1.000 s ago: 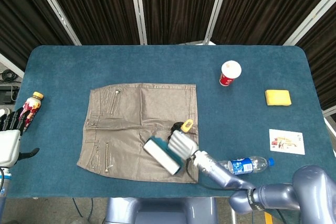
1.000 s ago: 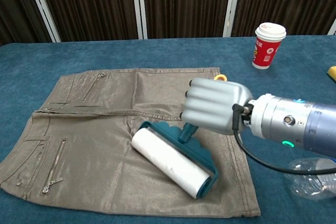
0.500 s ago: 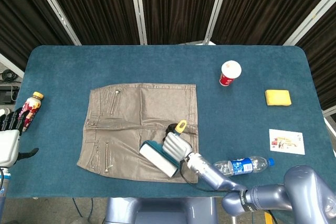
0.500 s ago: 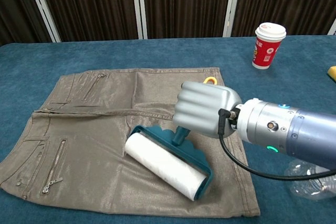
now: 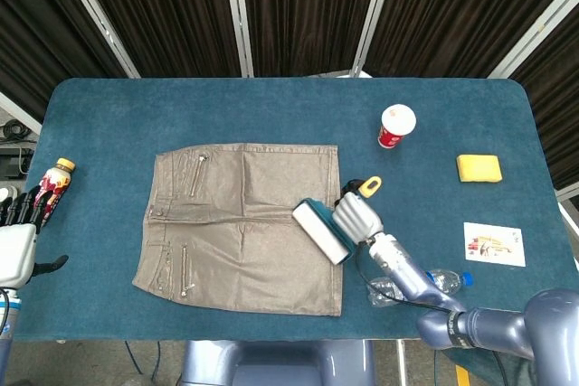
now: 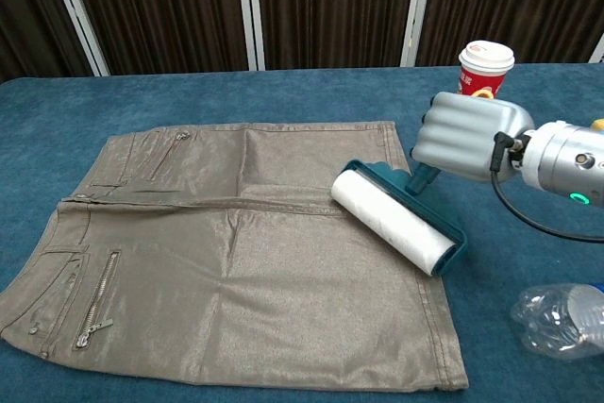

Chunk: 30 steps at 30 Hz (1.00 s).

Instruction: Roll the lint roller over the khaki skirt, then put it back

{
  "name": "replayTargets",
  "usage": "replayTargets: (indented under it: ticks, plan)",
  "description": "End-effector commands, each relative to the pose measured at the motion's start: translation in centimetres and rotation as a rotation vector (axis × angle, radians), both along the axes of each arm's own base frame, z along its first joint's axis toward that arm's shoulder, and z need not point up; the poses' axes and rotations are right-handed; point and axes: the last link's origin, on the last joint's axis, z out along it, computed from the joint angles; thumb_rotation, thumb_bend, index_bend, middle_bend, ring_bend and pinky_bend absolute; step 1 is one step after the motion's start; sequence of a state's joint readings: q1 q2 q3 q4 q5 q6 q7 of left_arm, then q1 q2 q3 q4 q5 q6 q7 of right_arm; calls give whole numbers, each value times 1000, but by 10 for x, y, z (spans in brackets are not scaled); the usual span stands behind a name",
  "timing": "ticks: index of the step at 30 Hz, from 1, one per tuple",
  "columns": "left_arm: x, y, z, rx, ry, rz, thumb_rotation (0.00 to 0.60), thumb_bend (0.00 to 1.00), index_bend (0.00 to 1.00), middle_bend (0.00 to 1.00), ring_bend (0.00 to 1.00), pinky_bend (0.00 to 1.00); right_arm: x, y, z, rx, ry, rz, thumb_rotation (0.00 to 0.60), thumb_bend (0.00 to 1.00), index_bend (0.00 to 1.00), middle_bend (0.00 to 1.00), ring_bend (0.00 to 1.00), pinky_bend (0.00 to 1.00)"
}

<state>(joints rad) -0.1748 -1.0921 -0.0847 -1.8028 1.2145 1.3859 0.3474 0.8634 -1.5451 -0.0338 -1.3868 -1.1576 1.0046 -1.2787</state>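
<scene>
At the khaki skirt's (image 6: 236, 252) right edge, the right hand (image 6: 462, 135) has its fingers wrapped around the lint roller's (image 6: 396, 217) handle, moving the roller to the right; the left hand (image 5: 18, 223), fingers apart, waits empty at the table's (image 5: 271, 106) left edge.

Paper cup (image 5: 396, 125), sponge (image 5: 478, 167), card (image 5: 494, 244), bottles (image 5: 57, 183).

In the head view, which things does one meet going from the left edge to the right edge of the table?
Left hand → drink bottle → khaki skirt → lint roller → right hand → paper cup → yellow sponge → card.
</scene>
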Motion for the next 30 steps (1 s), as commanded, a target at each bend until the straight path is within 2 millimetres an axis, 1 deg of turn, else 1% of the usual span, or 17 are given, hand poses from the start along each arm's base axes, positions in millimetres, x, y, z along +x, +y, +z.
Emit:
replayTargets:
  ticks: [1, 3, 9, 13, 15, 16, 17, 18, 19, 20, 21, 22, 23, 25, 27, 30]
  plan:
    - [0, 0, -1, -1, 3, 2, 600, 0, 0, 0, 0, 0, -13, -6, 14, -31, -11, -27, 600, 1000, 461, 490, 391, 408]
    - [0, 0, -1, -1, 3, 3, 600, 0, 0, 0, 0, 0, -21, -11, 23, -55, -27, -52, 600, 1000, 461, 490, 391, 408]
    - [1, 0, -2, 0, -1, 3, 600, 0, 0, 0, 0, 0, -55, -27, 51, -140, -61, -184, 600, 1000, 462, 490, 391, 408]
    - [2, -1, -2, -2, -2, -1, 600, 0, 0, 0, 0, 0, -76, -34, 60, -180, -81, -282, 600, 1000, 460, 490, 391, 409]
    - [3, -1, -2, 0, -3, -3, 600, 0, 0, 0, 0, 0, -83, -36, 61, -190, -86, -314, 600, 975, 448, 490, 388, 409]
    - [3, -1, -2, 2, -3, -5, 600, 0, 0, 0, 0, 0, -88, -36, 61, -192, -91, -337, 600, 893, 405, 481, 375, 409]
    - [3, -2, -2, 3, -4, -6, 600, 0, 0, 0, 0, 0, -90, -36, 61, -192, -97, -352, 600, 750, 334, 450, 344, 409]
    - [4, -2, -2, 3, -4, -6, 600, 0, 0, 0, 0, 0, -92, -36, 60, -192, -103, -360, 600, 518, 217, 379, 280, 399]
    - [4, -2, -2, 2, -4, -6, 600, 0, 0, 0, 0, 0, -95, -35, 60, -188, -120, -384, 600, 353, 137, 314, 225, 384]
    - [4, -2, -2, 1, -3, -6, 600, 0, 0, 0, 0, 0, -95, -35, 60, -185, -129, -396, 600, 151, 49, 212, 140, 354]
    - [3, -2, -2, 0, -3, -5, 600, 0, 0, 0, 0, 0, -97, -34, 59, -182, -146, -418, 600, 44, 9, 130, 72, 317]
    - [3, -2, -2, 0, -2, -4, 600, 0, 0, 0, 0, 0, -97, -34, 60, -183, -153, -427, 600, 11, 0, 89, 41, 296]
    - [3, -2, -2, -1, -3, -3, 600, 0, 0, 0, 0, 0, -96, -34, 60, -184, -157, -428, 600, 0, 0, 45, 13, 268]
    - [3, -2, -2, 0, -5, -3, 600, 0, 0, 0, 0, 0, -94, -33, 62, -189, -166, -422, 600, 0, 0, 8, 0, 225]
    - [4, -2, -2, 1, -8, -3, 600, 0, 0, 0, 0, 0, -92, -29, 66, -197, -193, -418, 600, 0, 0, 1, 0, 200]
    - [4, -1, 0, 3, -12, -6, 600, 0, 0, 0, 0, 0, -89, -22, 77, -207, -238, -405, 600, 0, 0, 1, 0, 199]
